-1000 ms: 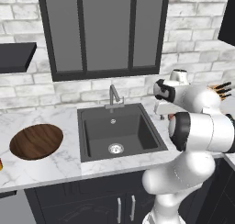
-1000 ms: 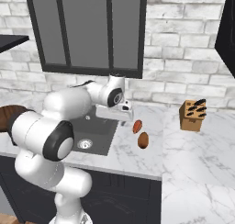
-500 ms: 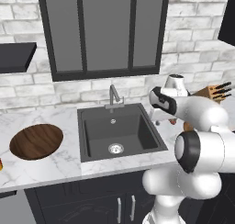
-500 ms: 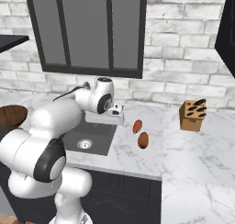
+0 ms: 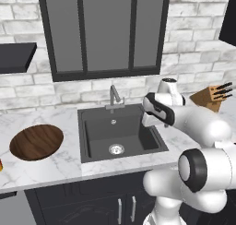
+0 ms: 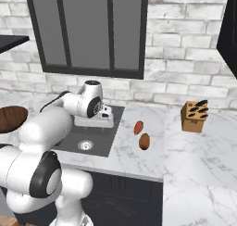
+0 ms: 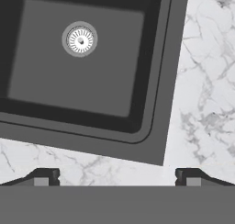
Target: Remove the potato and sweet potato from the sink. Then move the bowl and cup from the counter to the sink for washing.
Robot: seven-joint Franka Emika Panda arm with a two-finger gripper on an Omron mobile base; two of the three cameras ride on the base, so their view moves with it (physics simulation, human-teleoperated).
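The sink [image 5: 120,135] served as the landmark. Nearest the base, the gripper [image 7: 117,177] hung over the sink's right rim with its jaws wide apart and nothing between them, the basin below bare down to the drain [image 7: 80,39]. Just right of the sink on the counter [image 6: 194,151] lay the sweet potato [image 6: 138,127] and, close in front of it, the potato [image 6: 144,141], both already out of the basin, each with its long axis running roughly front to back. So the next thing was judged to be the bowl [image 5: 36,142], which sat flat and mouth-up on the counter well to the left of the sink, across the basin from the jaws; being round, it offered no long axis. Something yellow at the counter's left edge, left of the bowl, was perhaps the cup [image 5: 1,164].
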